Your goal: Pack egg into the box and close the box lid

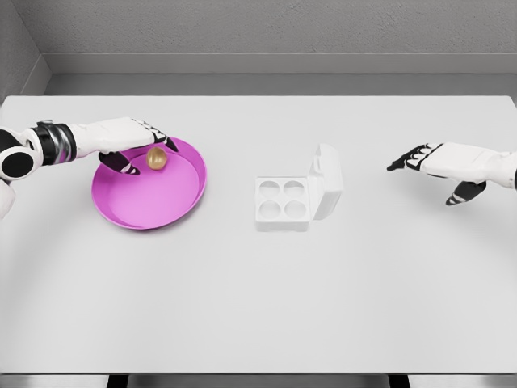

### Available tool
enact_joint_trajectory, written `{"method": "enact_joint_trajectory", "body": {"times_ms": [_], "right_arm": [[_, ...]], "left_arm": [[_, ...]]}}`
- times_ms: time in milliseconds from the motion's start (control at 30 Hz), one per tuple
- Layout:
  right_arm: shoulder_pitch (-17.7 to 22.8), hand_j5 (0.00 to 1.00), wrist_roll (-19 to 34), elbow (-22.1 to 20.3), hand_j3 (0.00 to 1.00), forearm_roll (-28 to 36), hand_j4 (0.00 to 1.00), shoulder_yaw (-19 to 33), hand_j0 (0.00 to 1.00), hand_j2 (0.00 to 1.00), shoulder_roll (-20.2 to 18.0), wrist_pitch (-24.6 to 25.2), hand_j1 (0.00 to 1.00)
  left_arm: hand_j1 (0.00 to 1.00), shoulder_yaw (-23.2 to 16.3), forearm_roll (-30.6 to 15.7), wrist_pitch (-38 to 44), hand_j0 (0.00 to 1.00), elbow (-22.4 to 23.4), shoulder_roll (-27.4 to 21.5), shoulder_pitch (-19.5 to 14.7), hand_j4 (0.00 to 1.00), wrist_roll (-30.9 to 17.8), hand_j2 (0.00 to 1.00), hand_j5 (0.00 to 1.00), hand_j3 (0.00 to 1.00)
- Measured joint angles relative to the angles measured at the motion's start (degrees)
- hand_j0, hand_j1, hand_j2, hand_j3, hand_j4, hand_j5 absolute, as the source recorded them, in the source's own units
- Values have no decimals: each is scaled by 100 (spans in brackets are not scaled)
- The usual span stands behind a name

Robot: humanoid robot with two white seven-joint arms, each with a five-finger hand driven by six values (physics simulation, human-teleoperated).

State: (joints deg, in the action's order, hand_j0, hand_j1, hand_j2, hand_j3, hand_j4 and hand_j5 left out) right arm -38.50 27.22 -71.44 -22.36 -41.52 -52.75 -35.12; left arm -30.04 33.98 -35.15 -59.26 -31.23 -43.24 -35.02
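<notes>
The egg [157,158] sits just below the left hand [136,145] and its spread, empty fingers; the box [284,203] lies well to its right

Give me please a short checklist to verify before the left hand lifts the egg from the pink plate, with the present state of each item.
1. Egg lies inside the pink plate, near its upper rim: ok.
2. Left hand is at the egg, ok; fingers closed around it: not yet, they are spread and empty.
3. Box lid is open, standing up at the right side: ok.
4. All four cups of the box are empty: ok.
5. Right hand is apart from the box, fingers relaxed, holding nothing: ok.
6. Table path between plate and box is free: ok.
</notes>
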Motion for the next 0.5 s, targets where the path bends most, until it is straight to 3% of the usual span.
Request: {"method": "enact_joint_trajectory", "body": {"times_ms": [500], "right_arm": [[-9, 100, -1, 5, 100, 0, 100, -44, 100, 100, -18, 0, 100]], "left_arm": [[81, 55, 218, 0, 81, 23, 128, 0, 81, 0, 81, 81, 81]]}}
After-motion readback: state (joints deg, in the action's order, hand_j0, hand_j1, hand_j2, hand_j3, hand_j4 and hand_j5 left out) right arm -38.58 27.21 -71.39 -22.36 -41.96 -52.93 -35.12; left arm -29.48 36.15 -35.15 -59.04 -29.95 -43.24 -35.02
